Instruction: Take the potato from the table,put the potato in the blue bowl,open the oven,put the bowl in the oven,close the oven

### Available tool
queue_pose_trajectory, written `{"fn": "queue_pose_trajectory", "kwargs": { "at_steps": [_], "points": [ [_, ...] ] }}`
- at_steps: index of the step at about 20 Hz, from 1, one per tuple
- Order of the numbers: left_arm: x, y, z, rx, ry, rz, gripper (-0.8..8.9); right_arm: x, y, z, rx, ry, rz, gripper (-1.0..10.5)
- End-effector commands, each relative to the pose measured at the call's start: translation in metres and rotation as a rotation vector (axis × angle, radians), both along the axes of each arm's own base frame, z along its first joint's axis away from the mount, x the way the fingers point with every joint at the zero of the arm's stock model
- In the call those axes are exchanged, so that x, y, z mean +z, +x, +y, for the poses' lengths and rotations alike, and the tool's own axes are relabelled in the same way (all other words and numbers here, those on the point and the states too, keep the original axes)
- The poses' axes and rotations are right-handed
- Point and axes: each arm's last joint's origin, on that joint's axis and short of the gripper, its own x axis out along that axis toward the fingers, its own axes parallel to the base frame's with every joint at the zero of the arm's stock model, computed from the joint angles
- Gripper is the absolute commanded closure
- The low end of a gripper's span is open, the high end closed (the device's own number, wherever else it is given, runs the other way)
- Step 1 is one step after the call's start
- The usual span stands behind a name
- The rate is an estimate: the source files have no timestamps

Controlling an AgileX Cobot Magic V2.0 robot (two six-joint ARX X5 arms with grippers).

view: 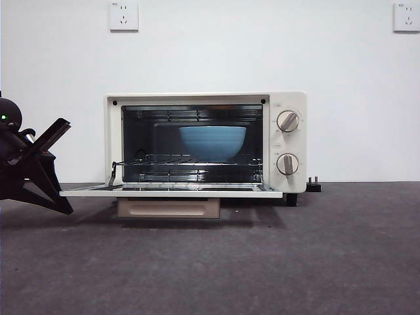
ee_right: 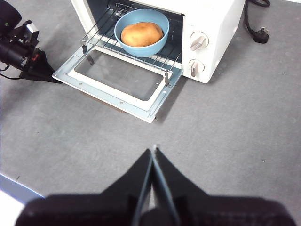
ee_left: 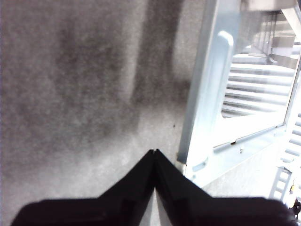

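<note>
The cream-white oven (view: 285, 141) stands with its door (view: 170, 192) folded flat down and its beige handle (view: 168, 208) under the door's front edge. The blue bowl (view: 212, 141) sits on the wire rack inside. The right wrist view shows the potato (ee_right: 141, 34) lying in the blue bowl (ee_right: 155, 44); the bowl's wall hides the potato in the front view. My left gripper (ee_left: 154, 151) is shut and empty, its tip low on the table (view: 328, 262) beside the door's left corner (ee_left: 190, 167). My right gripper (ee_right: 154, 150) is shut and empty, high above the table in front of the oven.
A black plug and cord (ee_right: 261, 34) lie on the table right of the oven, also seen as a plug (view: 314, 186) by its foot. Two wall sockets (view: 123, 16) hang behind. The table's front edge (ee_right: 14, 188) shows near the right arm.
</note>
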Motion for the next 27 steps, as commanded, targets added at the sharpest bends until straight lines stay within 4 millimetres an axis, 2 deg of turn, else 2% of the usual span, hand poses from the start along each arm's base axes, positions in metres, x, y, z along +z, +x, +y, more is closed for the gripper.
{"fn": "queue_pose_trajectory", "kwargs": {
  "at_steps": [1, 8, 14, 17, 27],
  "points": [
    [-0.001, -0.001, -0.005, -0.019, -0.067, 0.012, 8.21, -0.002, 0.001, 0.000, -0.008, 0.007, 0.006, 9.5],
    [0.005, 0.000, -0.003, -0.022, -0.194, -0.001, 8.21, -0.002, 0.001, 0.001, -0.006, 0.009, 0.008, 9.5],
    [0.025, 0.007, 0.003, 0.009, -0.266, -0.066, 8.20, -0.002, 0.001, 0.001, -0.006, 0.010, 0.007, 9.5],
    [0.043, 0.019, 0.004, 0.013, -0.275, -0.115, 8.20, -0.002, 0.001, 0.001, -0.009, 0.013, 0.008, 9.5],
    [0.126, 0.061, -0.001, 0.040, -0.288, -0.346, 8.20, 0.001, 0.007, 0.005, -0.018, 0.041, -0.011, 9.5]
  ]
}}
